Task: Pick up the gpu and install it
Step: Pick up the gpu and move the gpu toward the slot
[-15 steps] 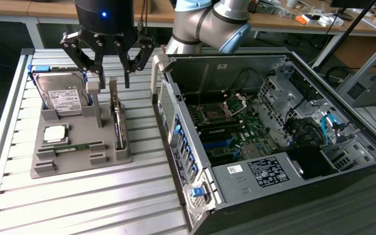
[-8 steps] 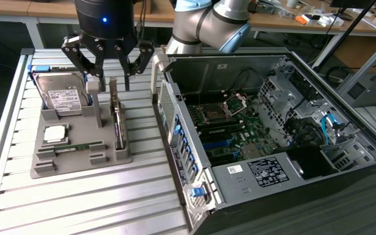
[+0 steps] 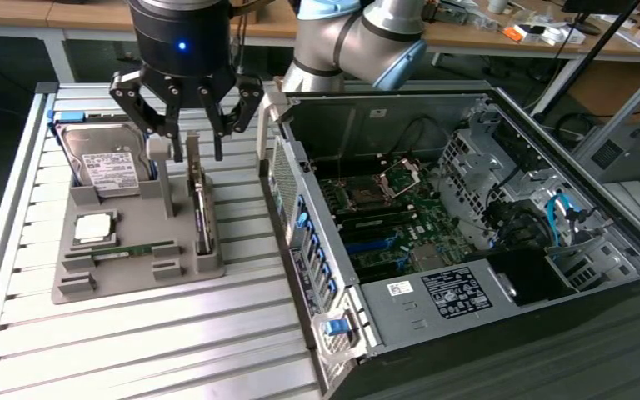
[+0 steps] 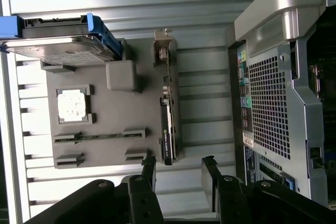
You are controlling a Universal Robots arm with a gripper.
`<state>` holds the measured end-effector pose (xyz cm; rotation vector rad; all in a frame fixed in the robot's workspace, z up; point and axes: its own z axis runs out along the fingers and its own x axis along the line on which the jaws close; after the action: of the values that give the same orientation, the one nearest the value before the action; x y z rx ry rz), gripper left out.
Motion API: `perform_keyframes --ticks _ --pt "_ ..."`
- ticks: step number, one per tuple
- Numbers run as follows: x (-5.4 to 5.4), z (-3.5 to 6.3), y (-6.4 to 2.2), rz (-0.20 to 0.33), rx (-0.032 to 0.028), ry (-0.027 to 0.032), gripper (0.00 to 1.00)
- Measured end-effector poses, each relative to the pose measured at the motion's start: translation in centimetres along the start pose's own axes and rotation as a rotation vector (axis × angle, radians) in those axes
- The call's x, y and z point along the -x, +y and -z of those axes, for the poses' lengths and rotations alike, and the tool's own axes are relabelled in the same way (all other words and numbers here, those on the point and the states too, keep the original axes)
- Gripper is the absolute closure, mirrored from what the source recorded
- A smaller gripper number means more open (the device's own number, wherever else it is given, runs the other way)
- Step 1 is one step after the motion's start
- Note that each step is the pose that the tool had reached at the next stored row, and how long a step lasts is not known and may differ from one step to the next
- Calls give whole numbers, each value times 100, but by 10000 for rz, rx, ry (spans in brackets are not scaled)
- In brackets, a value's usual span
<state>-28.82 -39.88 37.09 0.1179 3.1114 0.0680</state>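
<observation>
The gpu [image 3: 200, 204] stands on edge in a slot of the grey holder tray [image 3: 131, 279], a dark card with a pale metal bracket at its far end. My gripper [image 3: 196, 150] hangs above the card's body, toward the end away from the bracket, open, with a finger on each side of the card's line and nothing held. In the wrist view the gpu [image 4: 167, 108] lies below the open gripper [image 4: 178, 165], closer to one finger [image 4: 149, 169] than the other. The open computer case [image 3: 432, 208] lies at the exterior view's right, its motherboard exposed.
On the same tray sit a silver hard drive [image 3: 103, 158] with a white label, a square processor [image 3: 94, 225] and a narrow green memory stick [image 3: 131, 250]. The case's perforated rear wall [image 4: 268, 103] stands close beside the tray. The table is ribbed aluminium [image 3: 164, 342].
</observation>
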Motion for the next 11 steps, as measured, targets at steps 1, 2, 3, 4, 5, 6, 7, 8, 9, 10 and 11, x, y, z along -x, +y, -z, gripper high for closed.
perform_keyframes --ticks 1,2,3,4,5,6,7,8,9,10,11 --pt "2 -10 0 0 0 0 52" --pt "3 -21 -1 -1 0 -1 52" --pt "4 -31 -1 -1 0 0 52" --pt "6 -42 -2 0 -1 0 52" --pt "6 -53 -2 0 0 0 52" --pt "7 -65 -2 0 0 0 52" --pt "7 -75 -3 0 -1 0 52" --pt "7 -87 -3 0 0 -1 52" --pt "7 -100 -4 0 0 0 52" --pt "6 -111 -4 0 -1 0 52" --pt "6 -128 -5 -1 -1 0 52"
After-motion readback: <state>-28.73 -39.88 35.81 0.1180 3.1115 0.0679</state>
